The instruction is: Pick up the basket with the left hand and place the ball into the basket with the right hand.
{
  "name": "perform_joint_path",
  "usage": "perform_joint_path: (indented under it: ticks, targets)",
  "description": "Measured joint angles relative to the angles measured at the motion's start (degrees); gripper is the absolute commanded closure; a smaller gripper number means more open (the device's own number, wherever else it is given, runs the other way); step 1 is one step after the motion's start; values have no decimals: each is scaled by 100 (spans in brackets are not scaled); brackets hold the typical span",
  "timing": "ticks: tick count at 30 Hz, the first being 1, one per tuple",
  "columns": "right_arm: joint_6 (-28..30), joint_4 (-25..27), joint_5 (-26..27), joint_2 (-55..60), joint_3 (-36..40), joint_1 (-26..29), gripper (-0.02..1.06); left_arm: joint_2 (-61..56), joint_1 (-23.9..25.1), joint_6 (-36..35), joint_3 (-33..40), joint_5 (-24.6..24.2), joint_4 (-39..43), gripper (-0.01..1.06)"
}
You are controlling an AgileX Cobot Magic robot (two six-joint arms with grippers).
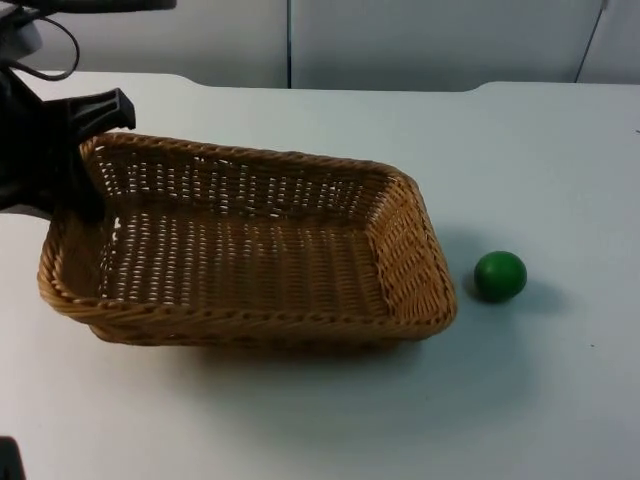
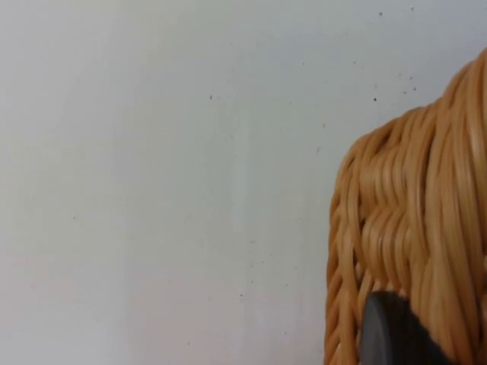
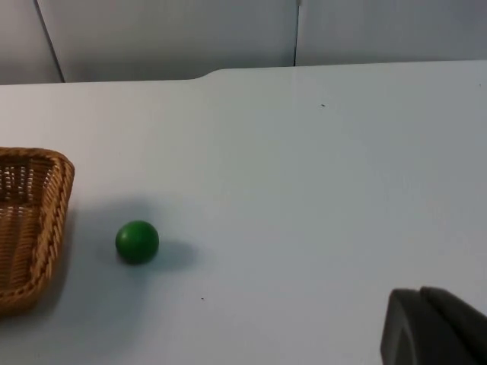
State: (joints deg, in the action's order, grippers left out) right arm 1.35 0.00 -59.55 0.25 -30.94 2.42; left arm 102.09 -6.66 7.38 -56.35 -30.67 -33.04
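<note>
While the wicker basket [image 1: 250, 250] sits out in the middle of the white table [image 1: 560, 140], its left end looks raised a bit, with a shadow underneath along the near side. It's a long rectangular thing, open side up, nothing inside. The left gripper [image 1: 88, 150] is right at the basket's far left corner, up against the rim, and in the left wrist view the woven wall [image 2: 411, 243] is pressed in close with a black fingertip [image 2: 392, 331] lying against it. The fingers are actually clamped on the rim, not just touching it.

The green ball [image 1: 500, 276] is on the table just beside the basket's right end, not touching, small gap between them. From the right wrist view you get the same layout: ball [image 3: 137, 242] near the basket's end wall [image 3: 46, 220], with its shadow falling away from the basket.

Room-wise, there's loads of bare table to the right of the ball and toward the near edge, and a wide open strip behind the basket up to the grey partition wall [image 1: 420, 40]. The table's far edge has a little step in it toward the right.

The right gripper is back from all this, a black fingertip [image 3: 434, 327] over the bare table, well apart from the ball. It's holding nothing, and it's fully shut.
</note>
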Motion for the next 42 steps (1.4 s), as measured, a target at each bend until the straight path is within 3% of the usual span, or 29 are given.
perform_joint_path:
  ticks: [14, 24, 31, 42]
  targets:
    - [0, 0, 0, 0, 0, 0, 105, 0, 180, 1113, 0, -261, -1323, 105]
    - [0, 0, 0, 0, 0, 0, 105, -69, 246, 1195, 10, -404, -1346, 105]
    - [0, 0, 0, 0, 0, 0, 105, -454, 572, 1206, 10, -478, -1414, 105]
    - [0, 0, 0, 0, 0, 0, 105, -468, 572, 1206, 10, -535, -1414, 105]
